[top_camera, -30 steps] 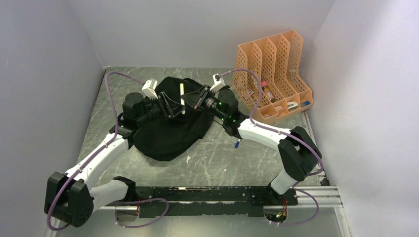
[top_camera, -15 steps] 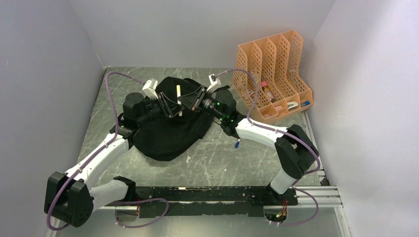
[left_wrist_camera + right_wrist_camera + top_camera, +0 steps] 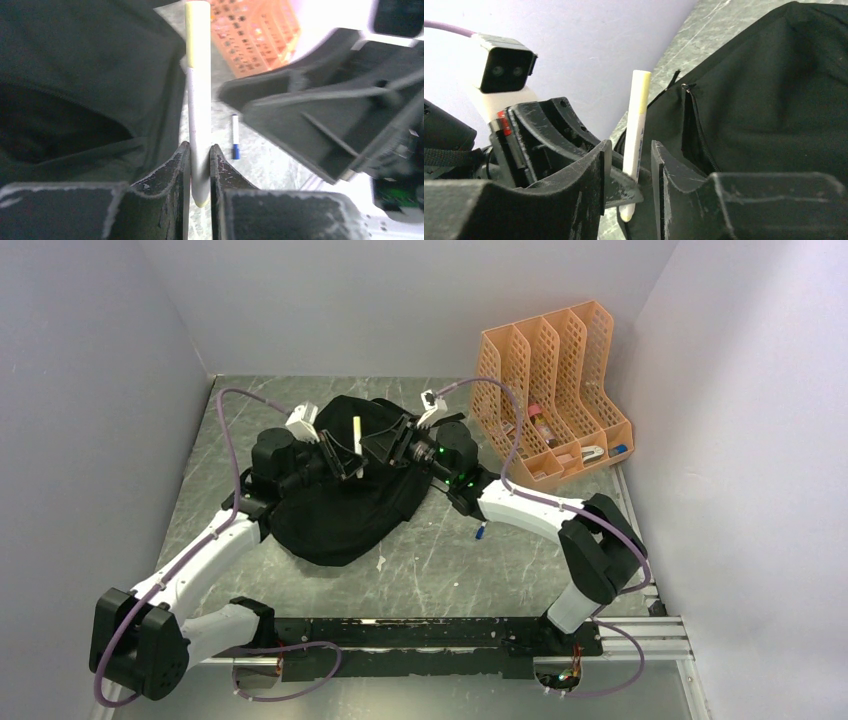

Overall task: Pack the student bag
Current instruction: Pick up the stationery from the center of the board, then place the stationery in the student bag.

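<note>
The student bag (image 3: 340, 515), a large floppy black fabric backpack with a zipper along a gaping opening, lies slumped on a grey mottled surface (image 3: 450, 570), left of centre and toward the far side. Plain pale walls (image 3: 400, 300) enclose the surface on three sides.

Two robot arms reach in from the near edge and meet above the bag's far end. The left end effector (image 3: 200, 155) is clamped on the lower end of one yellow-capped marker (image 3: 199, 100), holding it upright over the bag. The right end effector (image 3: 626, 150) stands parted, one finger on either side of that marker with a gap on each side, gripping nothing.

One smaller blue-capped marker (image 3: 480, 532) lies on the surface just beside the right arm, apart from the bag. One orange mesh file organiser (image 3: 555, 390) with four slots stands in the far right corner. The small items in its low front sections are too small to name.
</note>
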`<state>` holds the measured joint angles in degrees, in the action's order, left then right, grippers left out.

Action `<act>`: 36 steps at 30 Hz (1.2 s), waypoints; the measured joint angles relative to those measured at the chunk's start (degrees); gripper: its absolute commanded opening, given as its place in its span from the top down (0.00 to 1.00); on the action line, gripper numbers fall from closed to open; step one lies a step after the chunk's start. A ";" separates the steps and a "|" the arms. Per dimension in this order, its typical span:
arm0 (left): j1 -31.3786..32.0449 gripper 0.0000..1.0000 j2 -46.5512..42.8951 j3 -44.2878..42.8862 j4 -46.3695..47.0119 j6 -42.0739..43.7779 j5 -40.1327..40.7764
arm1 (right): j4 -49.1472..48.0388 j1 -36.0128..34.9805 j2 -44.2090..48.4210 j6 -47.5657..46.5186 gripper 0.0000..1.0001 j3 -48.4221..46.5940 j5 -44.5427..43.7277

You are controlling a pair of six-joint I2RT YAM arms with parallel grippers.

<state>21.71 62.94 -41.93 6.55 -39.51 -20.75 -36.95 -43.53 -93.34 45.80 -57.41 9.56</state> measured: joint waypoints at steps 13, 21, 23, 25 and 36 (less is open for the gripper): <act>-0.02 0.95 -4.02 -3.17 -21.00 1.18 24.26 | 5.90 0.00 3.28 -17.31 0.46 -0.48 -2.69; -0.02 0.95 -6.80 -3.32 -24.44 1.18 29.81 | 13.07 -0.46 -7.06 -31.89 0.43 -9.84 -0.31; -0.02 0.95 -6.80 -3.32 -25.14 1.18 30.14 | 13.75 -1.25 -8.68 -36.11 0.42 -9.84 -0.04; -0.02 0.95 -6.80 -3.32 -25.51 1.18 30.42 | 14.21 -2.67 -10.12 -41.48 0.41 -9.86 -0.15; -0.02 0.95 -7.06 -3.32 -26.29 1.20 31.06 | 17.66 -6.47 -16.17 -58.69 0.46 -14.95 -6.80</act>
<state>21.69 55.88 -45.25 -19.75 -38.30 10.31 -19.29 -50.00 -109.51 -12.88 -72.36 2.76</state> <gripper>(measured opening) 0.179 0.588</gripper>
